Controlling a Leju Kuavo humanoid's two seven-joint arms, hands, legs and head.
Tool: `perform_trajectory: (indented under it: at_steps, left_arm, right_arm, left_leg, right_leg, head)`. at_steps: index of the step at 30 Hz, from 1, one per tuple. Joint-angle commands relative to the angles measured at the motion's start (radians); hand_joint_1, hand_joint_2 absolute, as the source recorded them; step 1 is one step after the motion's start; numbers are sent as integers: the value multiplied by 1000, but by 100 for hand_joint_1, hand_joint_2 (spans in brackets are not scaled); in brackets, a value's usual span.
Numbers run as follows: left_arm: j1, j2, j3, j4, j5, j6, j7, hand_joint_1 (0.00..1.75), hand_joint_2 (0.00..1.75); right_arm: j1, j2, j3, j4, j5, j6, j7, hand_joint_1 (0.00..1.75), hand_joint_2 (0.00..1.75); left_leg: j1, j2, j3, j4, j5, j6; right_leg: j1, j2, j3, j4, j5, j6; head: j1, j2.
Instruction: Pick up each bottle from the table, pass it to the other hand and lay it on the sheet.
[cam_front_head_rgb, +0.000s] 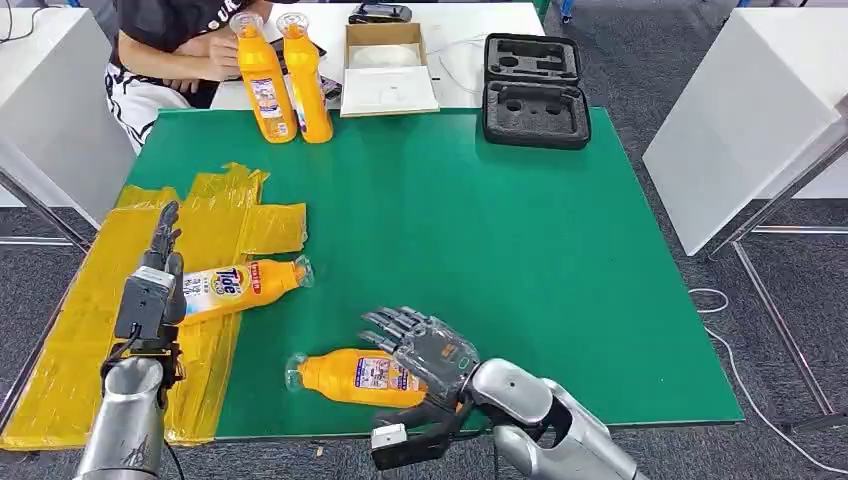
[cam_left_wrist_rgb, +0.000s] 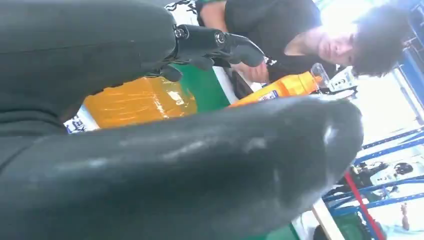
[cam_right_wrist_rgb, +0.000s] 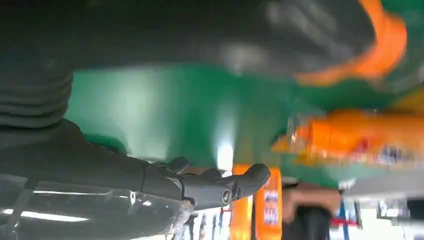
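Orange bottle (cam_front_head_rgb: 352, 377) lies flat on the green table (cam_front_head_rgb: 520, 260) near the front edge, and the right hand (cam_front_head_rgb: 425, 352) sits over its base end w/ fingers spread, not closed on it imo. It's round and on its side, so a sloppy squeeze could roll it off the edge. Left hand (cam_front_head_rgb: 158, 275) hovers over the yellow sheet (cam_front_head_rgb: 70, 340), fingers straight, holding nothing, touching or just beside the Tide bottle (cam_front_head_rgb: 245, 285) half on the sheet.

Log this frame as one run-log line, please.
left hand: open beside Tide bottle lying on yellow sheet | right hand: over second lying bottle, grasp unclear | two upright bottles waiting
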Motion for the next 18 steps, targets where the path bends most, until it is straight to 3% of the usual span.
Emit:
perform_trajectory:
  at_steps: [1,11,18]
  left_arm:
    - [-64,11,19,143,26,6,-15,0,175]
    - [-60,7,6,145,46,17,-12,0,175]
    - [-60,7,6,145,46,17,-12,0,175]
  right_arm:
    - [-63,-32,98,180,-38,12,26,0,0]
    - [-41,53,100,325,-20,-12,82,0,0]
    - [-41,53,100,325,-20,-12,82,0,0]
  left_leg:
    - [1,2,5,0,-2,-2]
    - [1,2,5,-1,-2,-2]
    - [1,3,6,0,-1,-3]
  right_leg:
    - [1,0,5,-1,-1,-1]
    - [1,0,5,-1,-1,-1]
    - [1,0,5,-1,-1,-1]
  head:
    - [0,0]
    - [0,0]
    - [0,0]
